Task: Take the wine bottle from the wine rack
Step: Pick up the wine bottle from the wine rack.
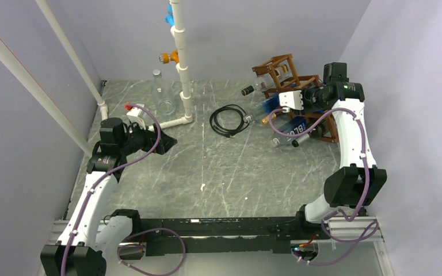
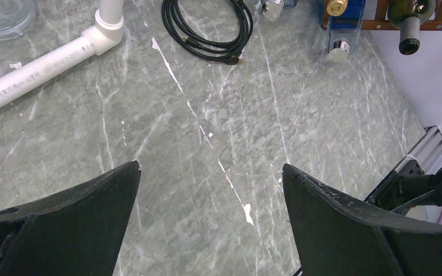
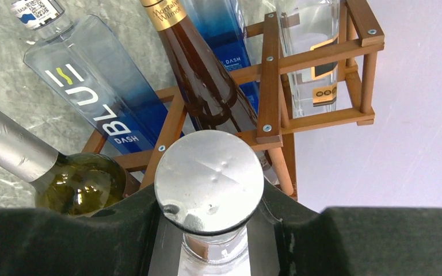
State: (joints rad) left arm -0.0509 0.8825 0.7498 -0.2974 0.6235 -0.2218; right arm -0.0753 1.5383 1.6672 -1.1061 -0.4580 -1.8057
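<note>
Top view: the wine rack (image 1: 280, 69) stands far right on the surface (image 1: 207, 172); my right arm (image 1: 354, 138) reaches it, the left fingers (image 1: 162, 142) well apart from it. Left wrist: those fingers gape wide over bare stone, holding nothing. Right wrist: the right fingers (image 3: 210, 230) are clamped on the wine bottle (image 3: 209, 181) at its neck, against the rack; cap faces the camera, body hidden beyond; I judge the pull runs along that axis, capwards.

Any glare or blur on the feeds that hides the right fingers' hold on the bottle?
Right wrist: sharp; the silver cap shows a soft sheen, not blown out, and the bottle's neck shows between the fingers. Top view: even light, but the right arm covers part of the rack. Left wrist: table crisp, open fingers nearly black.
</note>
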